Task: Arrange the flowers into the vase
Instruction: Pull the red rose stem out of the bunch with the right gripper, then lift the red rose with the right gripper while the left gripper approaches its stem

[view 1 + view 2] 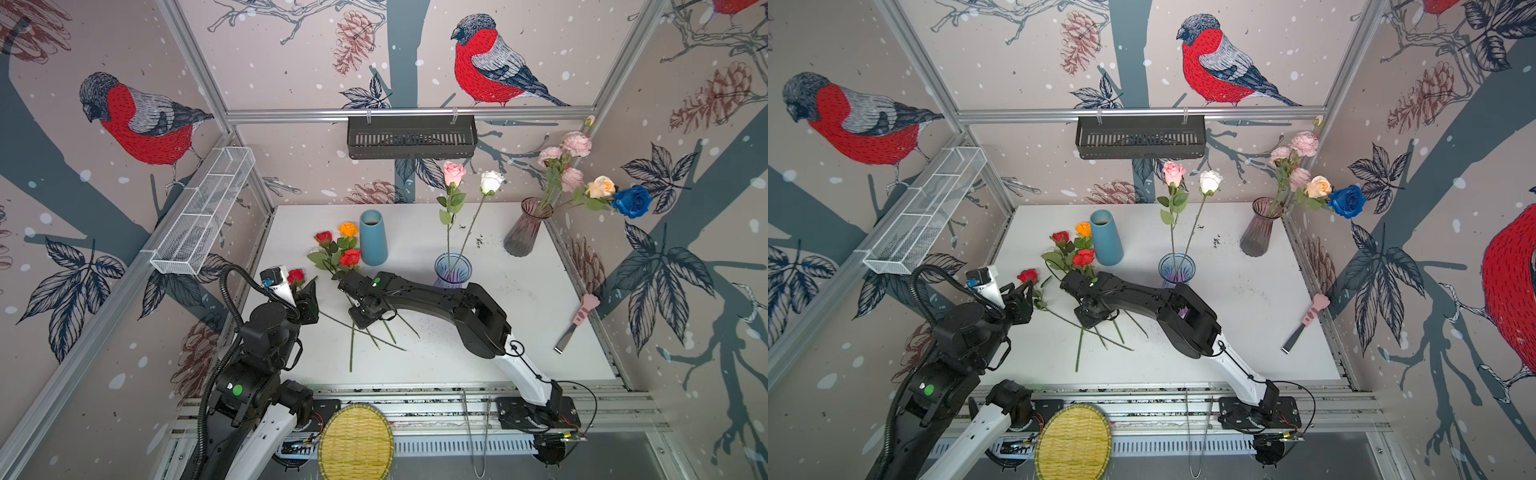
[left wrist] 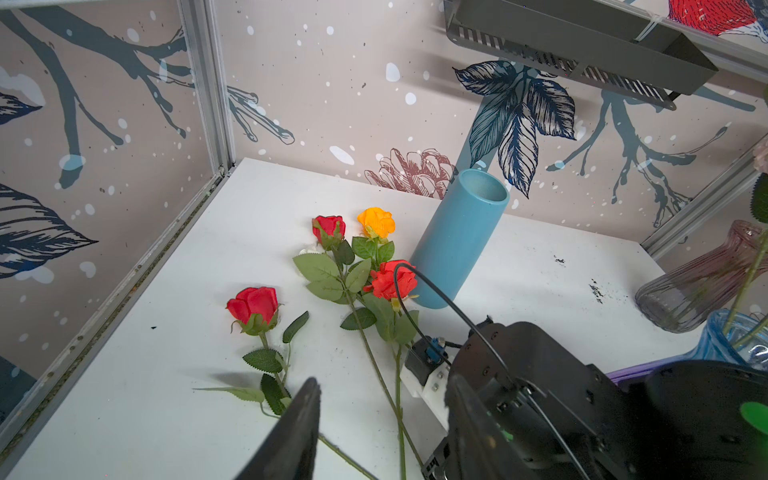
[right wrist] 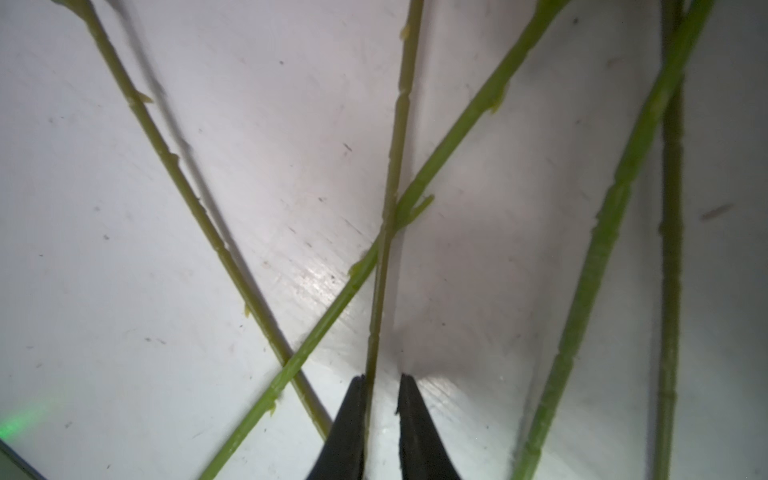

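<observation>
Loose roses lie on the tabletop beside the blue vase, their stems crossed. The right gripper has its jaws nearly closed around one stem, with a gap showing, so I cannot tell if it grips. The left gripper is half open and empty. Lifting could drag the crossing stems along, or the stem could slip free.

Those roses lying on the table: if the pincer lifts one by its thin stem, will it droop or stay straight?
Probably stays fairly straight: the stem between the right gripper's tips looks rigid and unbent. Held this far from the blooms, it might dip slightly. The crossing stem could snag and drag along.
</observation>
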Robot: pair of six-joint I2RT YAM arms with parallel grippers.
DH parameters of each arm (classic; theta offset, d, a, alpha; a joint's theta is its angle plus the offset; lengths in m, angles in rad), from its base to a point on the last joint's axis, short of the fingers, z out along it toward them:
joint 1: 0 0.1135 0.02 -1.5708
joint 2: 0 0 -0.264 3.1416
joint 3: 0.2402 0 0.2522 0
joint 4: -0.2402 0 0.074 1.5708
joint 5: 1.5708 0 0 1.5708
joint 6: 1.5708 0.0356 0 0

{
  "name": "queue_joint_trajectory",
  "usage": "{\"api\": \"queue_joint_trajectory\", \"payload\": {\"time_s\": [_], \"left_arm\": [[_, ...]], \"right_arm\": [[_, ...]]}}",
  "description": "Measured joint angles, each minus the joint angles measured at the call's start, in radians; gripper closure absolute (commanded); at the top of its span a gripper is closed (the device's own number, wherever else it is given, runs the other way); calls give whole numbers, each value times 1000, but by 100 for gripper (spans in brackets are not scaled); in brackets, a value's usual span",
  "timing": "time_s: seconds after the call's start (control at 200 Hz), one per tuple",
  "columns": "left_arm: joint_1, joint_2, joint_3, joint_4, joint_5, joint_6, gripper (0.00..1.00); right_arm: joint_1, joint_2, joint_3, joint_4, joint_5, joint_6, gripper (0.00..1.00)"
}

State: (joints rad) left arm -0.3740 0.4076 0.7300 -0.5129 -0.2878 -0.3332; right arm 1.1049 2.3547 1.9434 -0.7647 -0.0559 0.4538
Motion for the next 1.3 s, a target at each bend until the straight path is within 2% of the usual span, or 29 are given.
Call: {"api": "queue_joint_trajectory", "payload": {"time_s": [0.13,0.385,0.996,1.091,1.301], "left_arm": [[0,0,0,0,0,0,51],[0,1,0,0,0,0,51],[0,16,-4,2,4,0,53],[0,39,-4,5,44,4,52],[0,116,2,31,222,13,48]], "right_arm": [[0,0,-13,12,1,13,84],[0,0,-18,32,2,14,94],[-32,-133,43,3,4,6,96],[-30,-174,22,13,4,6,96],[3,-332,-82,64,12,-12,96]]}}
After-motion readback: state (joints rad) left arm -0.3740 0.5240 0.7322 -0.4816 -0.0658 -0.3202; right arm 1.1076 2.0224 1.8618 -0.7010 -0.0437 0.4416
